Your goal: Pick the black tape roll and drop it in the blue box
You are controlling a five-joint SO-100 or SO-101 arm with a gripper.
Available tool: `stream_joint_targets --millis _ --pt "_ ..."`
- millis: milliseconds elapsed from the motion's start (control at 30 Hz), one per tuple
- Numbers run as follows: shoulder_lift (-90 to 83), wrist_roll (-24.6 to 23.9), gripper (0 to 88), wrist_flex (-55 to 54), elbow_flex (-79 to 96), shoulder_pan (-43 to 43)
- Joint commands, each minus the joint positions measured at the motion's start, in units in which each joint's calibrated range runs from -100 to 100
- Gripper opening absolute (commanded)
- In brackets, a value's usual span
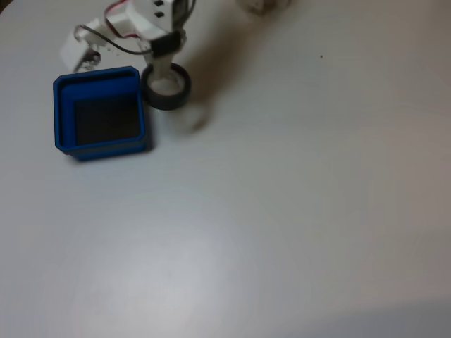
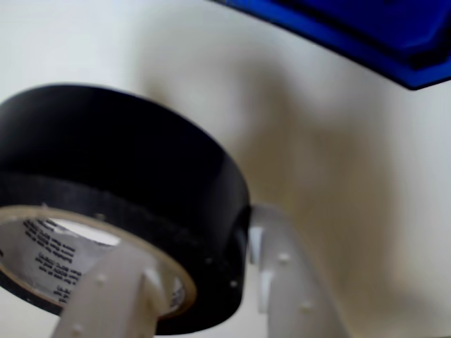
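Claw pinching wall of black tape roll, one finger through its hole, just beside blue box.

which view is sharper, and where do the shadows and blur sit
Fixed view: soft all over, the tape and gripper blurred, a diffuse shadow running up-right from the arm, another smudge just below-right of the tape, the box edges fuzzy. Wrist view: sharper on the tape, core print almost legible, a broad soft shadow on the table behind it, the box corner out of focus.
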Motion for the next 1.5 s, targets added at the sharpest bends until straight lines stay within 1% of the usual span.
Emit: stream_joint_targets --millis 0,500,767,867,1000,1167,1467 --pt "-0.61 0.38 1.2 -0.18 -4.74 3.19" --pt "1.22 0.47 1.2 -11.81 -4.38 5.64" --pt "5.74 0.56 1.2 -17.51 -4.47 10.03" --pt "7.08 2.40 1.2 -19.16 -4.38 11.11" --pt "8.67 4.59 1.2 -20.97 -4.38 12.28" --pt "10.42 4.68 1.2 -22.62 -4.29 13.75" --pt "13.10 4.68 1.2 -23.28 -4.47 13.75"
